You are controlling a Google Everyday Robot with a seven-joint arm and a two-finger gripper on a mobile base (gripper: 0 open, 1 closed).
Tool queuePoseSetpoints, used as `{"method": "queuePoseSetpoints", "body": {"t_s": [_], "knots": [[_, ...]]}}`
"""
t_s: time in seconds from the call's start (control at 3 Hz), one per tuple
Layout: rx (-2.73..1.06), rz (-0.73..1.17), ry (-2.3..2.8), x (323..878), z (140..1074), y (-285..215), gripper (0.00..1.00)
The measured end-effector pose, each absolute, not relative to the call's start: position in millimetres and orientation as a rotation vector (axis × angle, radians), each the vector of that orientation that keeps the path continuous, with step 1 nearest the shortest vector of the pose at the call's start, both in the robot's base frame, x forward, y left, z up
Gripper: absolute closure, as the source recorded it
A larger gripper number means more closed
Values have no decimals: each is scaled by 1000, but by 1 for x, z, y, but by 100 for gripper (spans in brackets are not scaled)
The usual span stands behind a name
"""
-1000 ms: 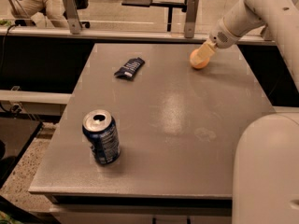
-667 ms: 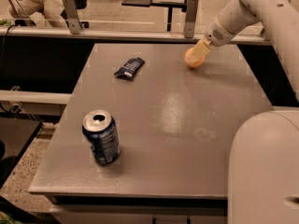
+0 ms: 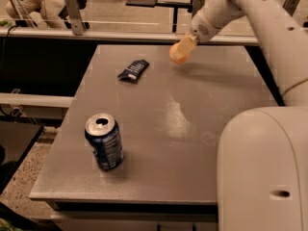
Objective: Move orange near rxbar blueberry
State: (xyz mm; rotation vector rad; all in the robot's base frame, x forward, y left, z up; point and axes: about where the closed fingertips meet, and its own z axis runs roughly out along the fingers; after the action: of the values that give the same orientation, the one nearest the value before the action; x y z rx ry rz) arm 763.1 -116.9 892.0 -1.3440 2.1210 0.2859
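Observation:
The orange [image 3: 177,54] is a small round pale-orange fruit held above the far middle of the grey table [image 3: 192,129]. My gripper [image 3: 183,47] is shut on the orange, at the end of the white arm that reaches in from the upper right. The rxbar blueberry [image 3: 133,70], a flat dark navy wrapper, lies on the table at the far left, a short way to the left of and below the orange. The orange hangs clear of the table and casts a shadow to its right.
An upright blue soda can [image 3: 104,141] stands at the near left of the table. My white upper arm fills the lower right. A rail and glass partition [image 3: 96,30] run behind the table, with chairs beyond.
My gripper has carried the orange leftwards along the far side of the table, toward the dark wrapper. The wrapper and the can have not moved.

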Motion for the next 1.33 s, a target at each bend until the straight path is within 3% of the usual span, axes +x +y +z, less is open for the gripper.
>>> {"method": "queuePoseSetpoints", "body": {"t_s": [0.67,1.0,1.33], "knots": [[-1472,390,2015,762,889,-39,98],[-1497,418,2012,757,883,-24,75],[-1502,443,2029,751,873,-20,46]]}}
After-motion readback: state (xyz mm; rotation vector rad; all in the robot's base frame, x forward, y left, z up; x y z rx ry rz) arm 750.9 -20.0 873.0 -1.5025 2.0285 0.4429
